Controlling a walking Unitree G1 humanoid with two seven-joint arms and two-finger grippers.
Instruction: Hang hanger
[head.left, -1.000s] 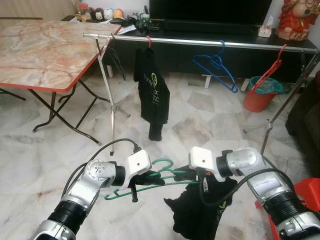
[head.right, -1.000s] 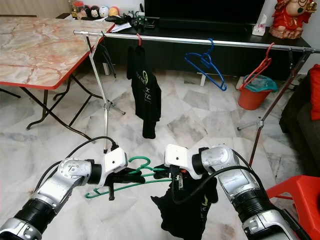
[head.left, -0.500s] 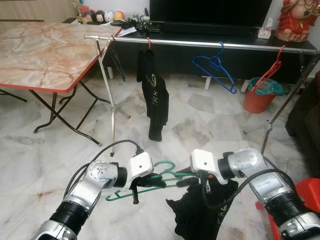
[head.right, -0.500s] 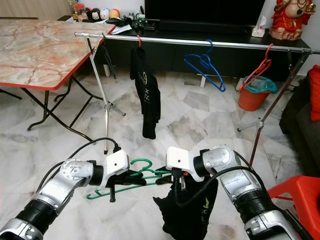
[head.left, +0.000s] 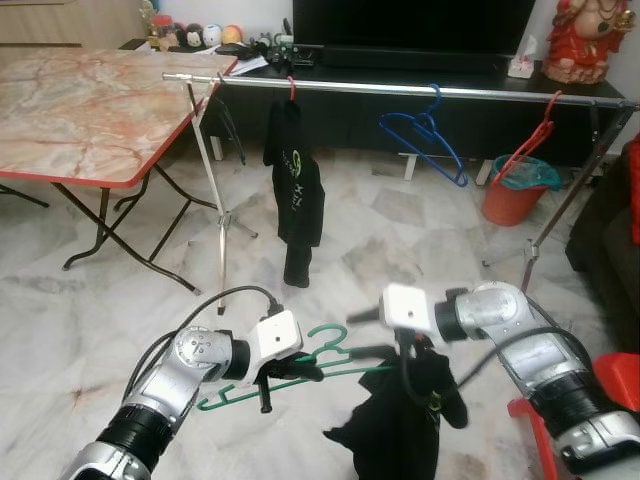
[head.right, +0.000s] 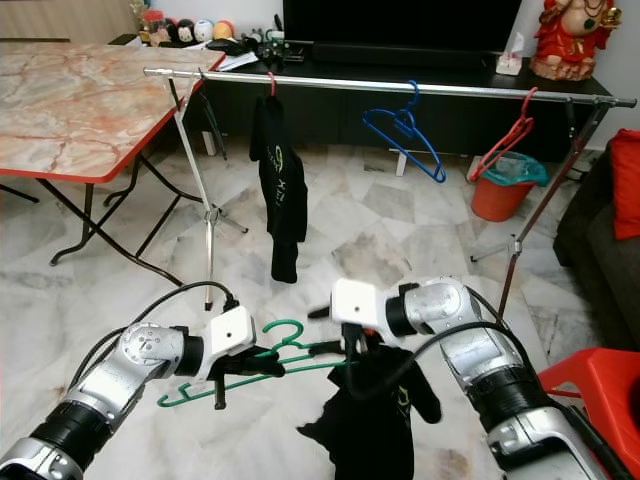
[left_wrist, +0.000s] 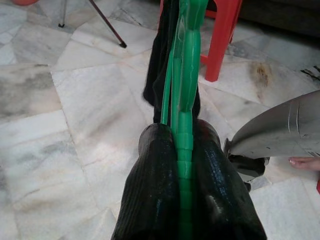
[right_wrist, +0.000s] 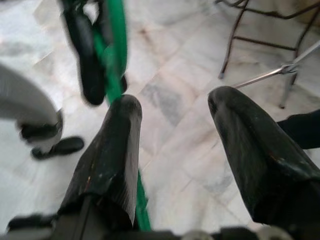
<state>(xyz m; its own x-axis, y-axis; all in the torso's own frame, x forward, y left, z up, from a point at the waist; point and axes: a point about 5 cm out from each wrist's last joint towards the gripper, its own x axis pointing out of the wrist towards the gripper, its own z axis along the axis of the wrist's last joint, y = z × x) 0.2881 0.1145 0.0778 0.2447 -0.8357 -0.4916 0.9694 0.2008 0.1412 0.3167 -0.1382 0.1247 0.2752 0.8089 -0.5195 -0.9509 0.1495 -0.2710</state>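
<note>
Since a second ago the black garment (head.left: 400, 420) had dropped lower off the green hanger (head.left: 300, 365), and my right gripper (head.left: 375, 318) had opened but was still right at it. In the head views I had the hanger low over the marble floor (head.left: 100, 300), well short of the clothes rail (head.left: 400, 88). Through the left wrist view, my left gripper (left_wrist: 185, 170) was clamped tight on the hanger bar. Through the right wrist view, the right fingers (right_wrist: 250, 150) stood spread wide, holding nothing, beside the hanger.
</note>
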